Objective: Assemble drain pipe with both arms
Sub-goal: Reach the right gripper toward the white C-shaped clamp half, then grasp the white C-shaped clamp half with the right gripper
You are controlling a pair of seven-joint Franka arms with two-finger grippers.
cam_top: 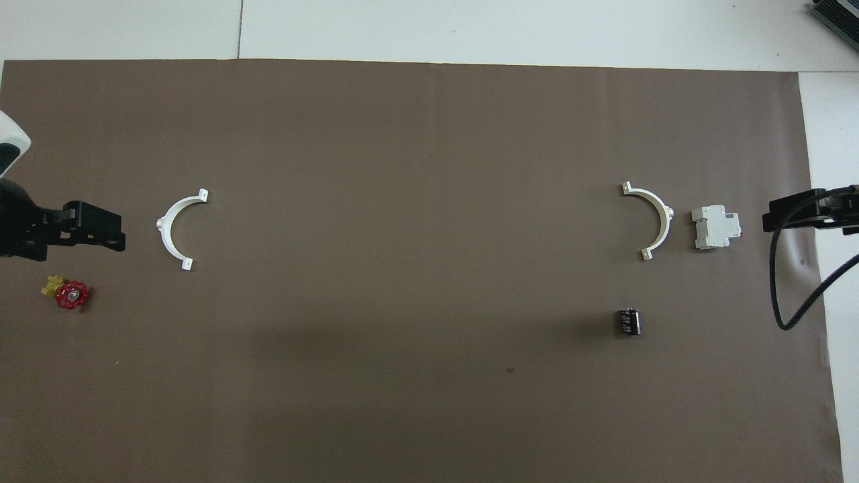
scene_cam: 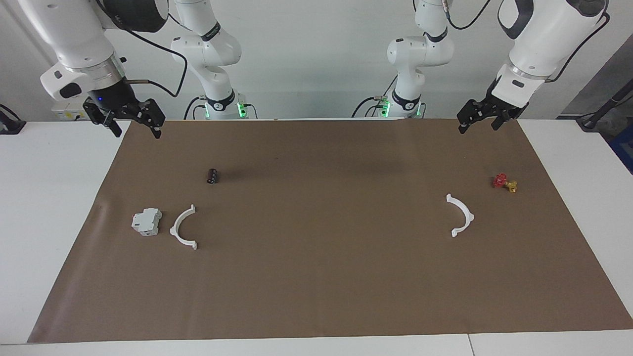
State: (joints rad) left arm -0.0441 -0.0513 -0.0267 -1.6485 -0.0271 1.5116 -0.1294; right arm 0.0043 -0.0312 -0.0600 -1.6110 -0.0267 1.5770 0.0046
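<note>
Left end effector (scene_cam: pixel 478 120): raised over the brown mat's (scene_cam: pixel 316 277) edge at the left arm's end of the surface (scene_cam: pixel 49 222); fingers spread; nothing held. Right end effector (scene_cam: pixel 132 123): raised over the mat's edge at the right arm's end; fingers spread; nothing held.

Two white half-rings lie flat on the mat, well apart; one half-ring (scene_cam: pixel 461 215) toward the left arm's end, near a red-and-yellow valve (scene_cam: pixel 504 183); the other half-ring (scene_cam: pixel 184 228) toward the right arm's end, just beside a grey-white block (scene_cam: pixel 146 221); a small dark cylinder (scene_cam: pixel 212 176) lies nearer the robots than this half-ring.
</note>
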